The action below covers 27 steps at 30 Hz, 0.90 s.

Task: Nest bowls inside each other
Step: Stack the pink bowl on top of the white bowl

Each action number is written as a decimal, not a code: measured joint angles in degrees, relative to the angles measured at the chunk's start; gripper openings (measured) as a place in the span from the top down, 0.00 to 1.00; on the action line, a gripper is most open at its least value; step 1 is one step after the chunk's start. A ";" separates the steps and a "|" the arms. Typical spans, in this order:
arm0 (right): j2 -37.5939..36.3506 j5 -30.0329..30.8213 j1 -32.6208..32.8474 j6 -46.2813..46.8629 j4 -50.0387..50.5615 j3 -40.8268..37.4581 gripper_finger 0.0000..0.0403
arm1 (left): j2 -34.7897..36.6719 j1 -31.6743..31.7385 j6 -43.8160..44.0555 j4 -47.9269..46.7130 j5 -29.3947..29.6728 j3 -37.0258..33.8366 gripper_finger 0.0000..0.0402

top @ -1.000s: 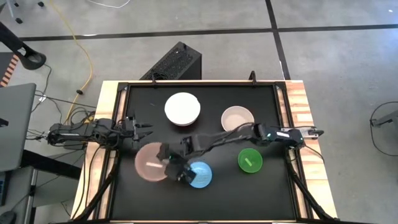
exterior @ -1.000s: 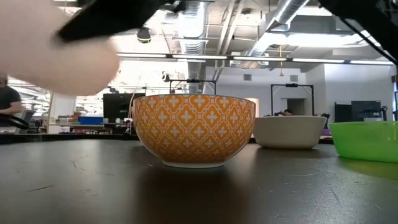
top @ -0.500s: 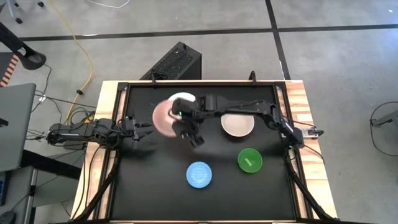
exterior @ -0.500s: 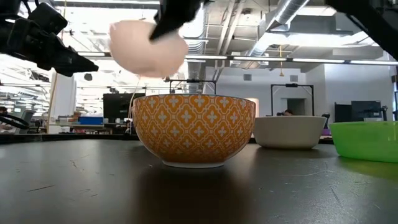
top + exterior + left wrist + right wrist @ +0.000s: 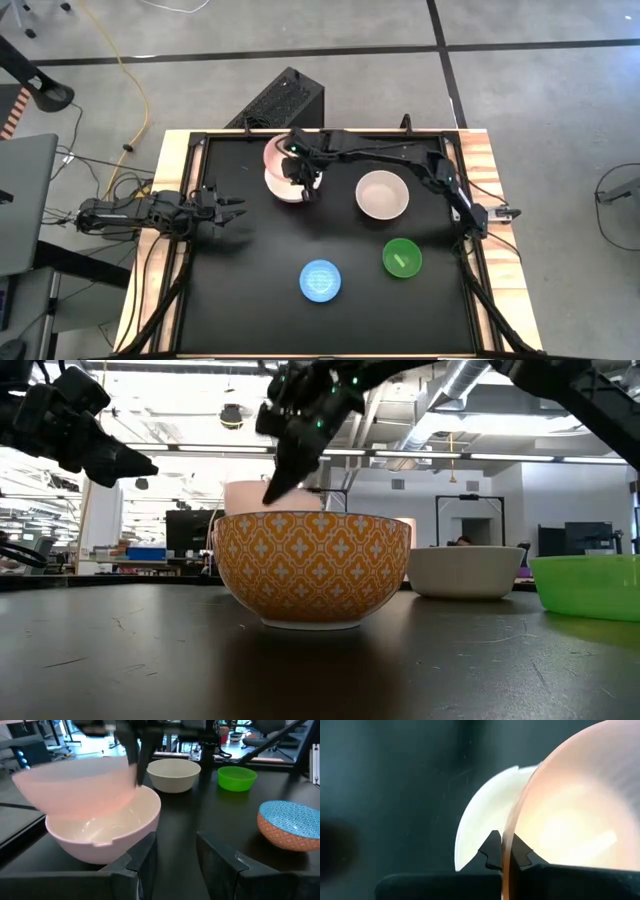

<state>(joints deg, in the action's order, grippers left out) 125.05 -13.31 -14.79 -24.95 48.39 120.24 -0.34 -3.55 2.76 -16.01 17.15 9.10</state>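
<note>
My right gripper (image 5: 303, 184) is shut on the translucent pink bowl (image 5: 75, 780) and holds it tilted over the white bowl (image 5: 100, 837), which stands at the table's far left. Whether the two bowls touch, I cannot tell. The beige bowl (image 5: 382, 194) stands right of them. The green bowl (image 5: 402, 258) and the blue bowl (image 5: 320, 281), orange-patterned outside, stand nearer the front. My left gripper (image 5: 238, 212) waits open at the table's left edge, pointing level toward the white bowl. My right gripper pinches the pink bowl's rim (image 5: 506, 837), one finger inside the bowl and one outside (image 5: 492, 851). The fingers slant down from the table's right. The bowl is clear of the table, tilted, with its lower part over the white bowl's mouth (image 5: 115, 815).
A black box (image 5: 283, 100) stands on the floor beyond the far edge. Wooden strips (image 5: 480, 170) border the black mat on both sides. In the low view the blue bowl's orange wall (image 5: 312, 565) stands in front of the white bowl.
My right gripper has carried the pink bowl from beside the blue bowl at the near left toward the table's far edge, to above the white bowl. The wrist has rolled on the way, and the bowl now hangs tilted there. The gripper stayed shut.
</note>
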 joint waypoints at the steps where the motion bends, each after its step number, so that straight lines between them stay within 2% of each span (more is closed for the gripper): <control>1: 0.05 0.01 0.00 0.18 -1.07 -0.71 0.99 | 0.00 0.00 0.04 0.00 0.03 0.00 0.68; 4: -0.25 -0.03 0.21 -0.27 -5.65 -3.69 0.99 | 0.00 -0.01 0.07 0.00 0.92 0.00 0.68; 10: -0.10 -0.31 0.66 -0.37 -8.69 -6.58 0.98 | 0.00 -0.01 0.08 0.00 1.62 0.00 0.68; 17: -0.10 -0.27 0.39 1.40 -8.27 -8.15 0.97 | 0.00 -0.02 0.94 -0.03 1.64 0.00 0.68; 27: -0.10 -0.23 0.52 4.16 -8.44 -8.13 0.84 | 0.00 -0.02 1.14 -0.07 1.66 0.00 0.68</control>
<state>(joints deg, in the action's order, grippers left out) 124.95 -13.54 -14.26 -20.78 39.94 112.12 -0.34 -3.57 3.91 -16.08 18.81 9.10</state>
